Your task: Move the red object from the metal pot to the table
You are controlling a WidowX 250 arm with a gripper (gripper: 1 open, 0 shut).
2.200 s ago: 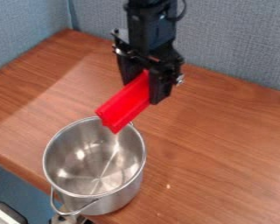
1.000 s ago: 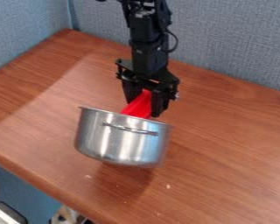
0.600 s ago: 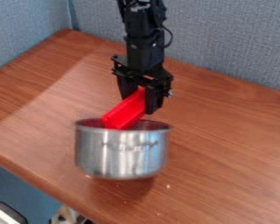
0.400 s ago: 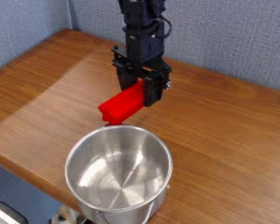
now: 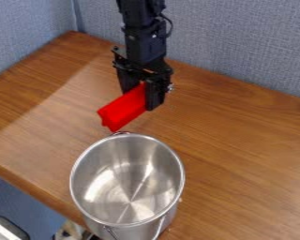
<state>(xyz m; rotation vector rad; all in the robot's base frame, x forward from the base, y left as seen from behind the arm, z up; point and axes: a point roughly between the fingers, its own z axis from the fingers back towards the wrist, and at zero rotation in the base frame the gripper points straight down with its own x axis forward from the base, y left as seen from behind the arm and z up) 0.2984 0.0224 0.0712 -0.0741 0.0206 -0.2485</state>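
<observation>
Gripper [image 5: 145, 92] pinching red object [image 5: 123, 109] above tabletop [image 5: 40, 94], clear of empty metal pot [image 5: 127, 184]; no readable markings

A grey-blue partition wall [image 5: 253, 42] is seen behind the worktop, and a small pale object [image 5: 7, 229], too blurred to identify, is seen at the lower left corner.
</observation>
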